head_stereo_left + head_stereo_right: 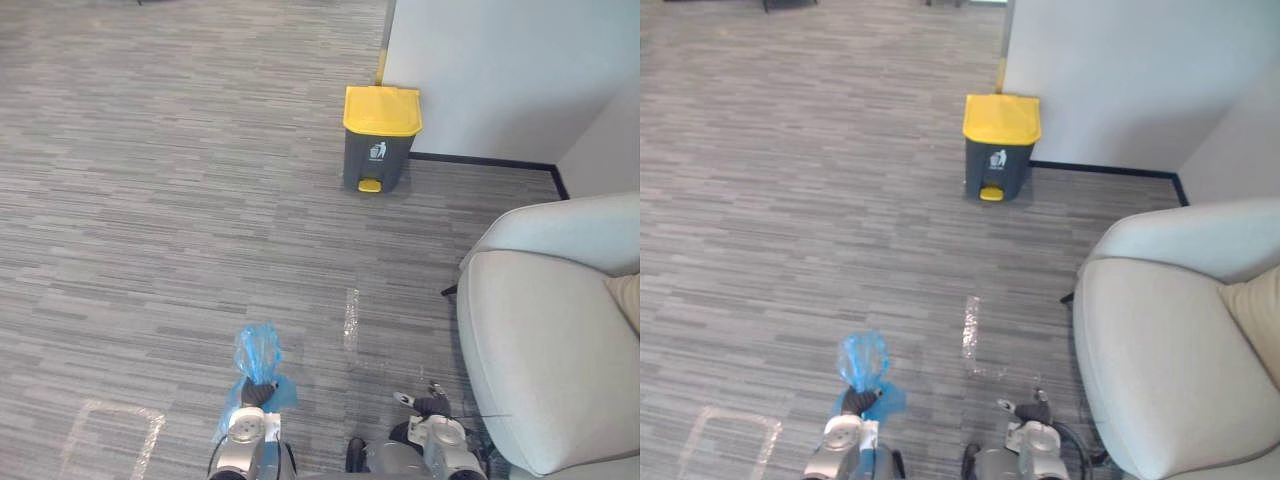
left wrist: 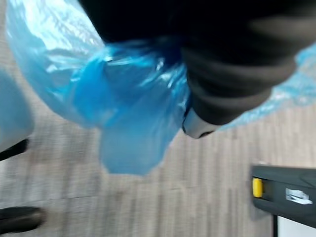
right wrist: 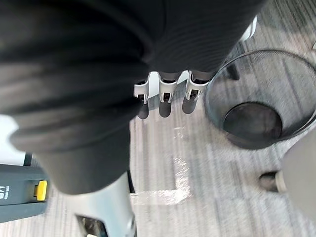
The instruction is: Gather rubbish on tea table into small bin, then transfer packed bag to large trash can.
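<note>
- The left hand [image 1: 255, 393] is at the near left, low over the grey carpet [image 1: 150, 200], its fingers closed round the gathered neck of the blue bag [image 1: 258, 355].
- The bag's crumpled top stands up above the hand, and more blue film hangs around and below it. It is clear of the floor.
- The large trash can [image 1: 380, 150], dark grey with a yellow lid and yellow pedal, stands far ahead and slightly right against the white wall [image 1: 500, 70]. Its lid is down, and it is well apart from the bag.
- The right hand [image 3: 167, 91] hangs at the near right with its fingers relaxed, holding nothing.
- A black small mesh bin [image 3: 296, 74] stands on the carpet near that hand.
- A pale armchair [image 1: 540, 340] is on the right.
- A shiny tape strip [image 1: 351, 318] lies on the carpet between the bag and the can.
</note>
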